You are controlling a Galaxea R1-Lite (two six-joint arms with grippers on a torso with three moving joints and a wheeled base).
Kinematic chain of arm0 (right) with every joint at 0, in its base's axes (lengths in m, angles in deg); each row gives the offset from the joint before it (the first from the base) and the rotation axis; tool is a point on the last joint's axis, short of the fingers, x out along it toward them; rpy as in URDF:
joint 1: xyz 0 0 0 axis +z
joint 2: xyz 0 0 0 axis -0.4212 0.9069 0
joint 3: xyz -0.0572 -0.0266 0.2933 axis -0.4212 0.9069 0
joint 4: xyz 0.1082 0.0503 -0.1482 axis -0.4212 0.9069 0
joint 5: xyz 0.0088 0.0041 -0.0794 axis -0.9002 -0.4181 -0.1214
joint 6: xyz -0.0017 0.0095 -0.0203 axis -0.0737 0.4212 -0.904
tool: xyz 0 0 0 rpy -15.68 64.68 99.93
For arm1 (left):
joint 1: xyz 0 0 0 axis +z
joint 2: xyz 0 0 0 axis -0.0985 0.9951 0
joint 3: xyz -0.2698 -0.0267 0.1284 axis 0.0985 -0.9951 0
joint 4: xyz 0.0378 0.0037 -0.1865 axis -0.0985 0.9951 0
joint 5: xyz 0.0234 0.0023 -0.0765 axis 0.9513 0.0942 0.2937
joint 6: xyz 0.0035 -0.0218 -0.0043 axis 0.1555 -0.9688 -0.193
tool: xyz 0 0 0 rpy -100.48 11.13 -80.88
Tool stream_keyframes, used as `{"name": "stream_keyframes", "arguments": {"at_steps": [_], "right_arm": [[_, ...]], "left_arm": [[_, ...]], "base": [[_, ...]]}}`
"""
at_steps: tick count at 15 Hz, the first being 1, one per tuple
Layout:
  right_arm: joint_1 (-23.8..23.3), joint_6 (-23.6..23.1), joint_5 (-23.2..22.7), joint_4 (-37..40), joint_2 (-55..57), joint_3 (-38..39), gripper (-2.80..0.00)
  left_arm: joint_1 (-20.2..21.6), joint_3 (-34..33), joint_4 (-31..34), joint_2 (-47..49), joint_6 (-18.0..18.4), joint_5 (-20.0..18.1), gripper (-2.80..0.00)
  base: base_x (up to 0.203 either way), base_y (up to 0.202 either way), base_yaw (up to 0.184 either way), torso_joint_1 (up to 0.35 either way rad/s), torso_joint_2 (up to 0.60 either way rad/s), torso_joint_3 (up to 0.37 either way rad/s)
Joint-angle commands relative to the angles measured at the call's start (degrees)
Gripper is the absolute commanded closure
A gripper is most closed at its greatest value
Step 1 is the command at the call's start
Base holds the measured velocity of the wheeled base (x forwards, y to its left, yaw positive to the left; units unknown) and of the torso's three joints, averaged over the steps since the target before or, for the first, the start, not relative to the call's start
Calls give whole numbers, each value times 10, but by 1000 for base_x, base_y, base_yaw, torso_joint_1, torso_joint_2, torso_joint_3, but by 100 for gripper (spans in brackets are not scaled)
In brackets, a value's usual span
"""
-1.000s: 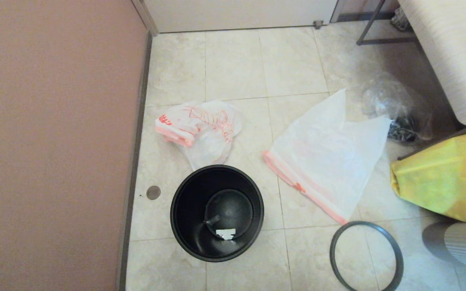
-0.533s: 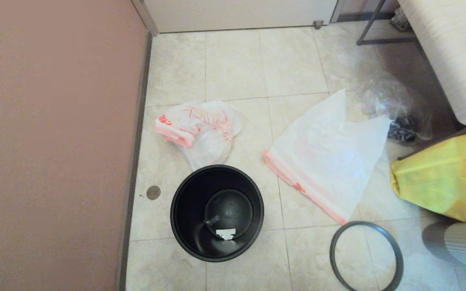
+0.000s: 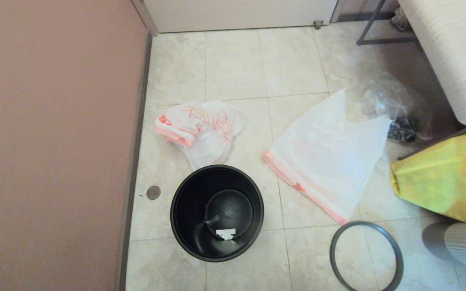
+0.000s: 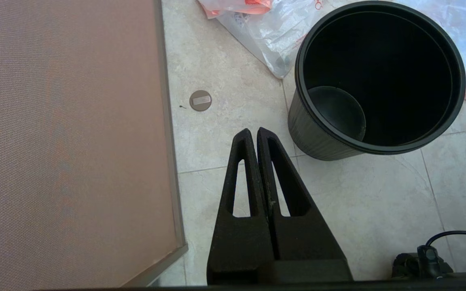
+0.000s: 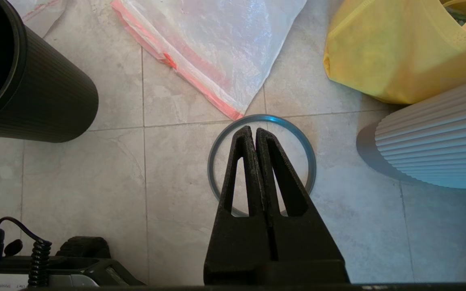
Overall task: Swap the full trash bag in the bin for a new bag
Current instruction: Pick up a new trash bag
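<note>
Both claws, left claw (image 4: 255, 131) and right claw (image 5: 250, 129), pressed together, empty, wrist views only; head view alone shows crinkled clear bag (image 3: 395, 107).

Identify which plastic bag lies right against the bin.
The red-printed bag behind the bin; the orange-hemmed white bag lies apart, to its right.

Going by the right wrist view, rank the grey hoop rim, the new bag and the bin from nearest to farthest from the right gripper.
From the shut right gripper:
1. Grey hoop rim, on the floor directly below the fingertips.
2. New bag, lying flat just past the hoop, its corner meeting it.
3. Bin, standing off to the side, farthest.
</note>
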Motion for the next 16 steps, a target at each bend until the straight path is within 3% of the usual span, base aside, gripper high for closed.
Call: {"name": "stream_keyframes", "arguments": {"at_steps": [1, 6, 11, 16], "right_arm": [[1, 0, 0, 0, 0, 0, 0], [-1, -20, -2, 1, 0, -6, 0], [0, -32, 20, 12, 70, -129, 0], [0, -98, 49, -1, 210, -251, 0]], "left_arm": [[0, -6, 0, 1, 0, 0, 0], [0, -6, 0, 1, 0, 0, 0], [0, -6, 0, 1, 0, 0, 0], [0, -6, 0, 1, 0, 0, 0]], "base": [[0, 0, 0, 0, 0, 0], [0, 0, 0, 0, 0, 0], [0, 0, 0, 0, 0, 0], [0, 0, 0, 0, 0, 0]]}}
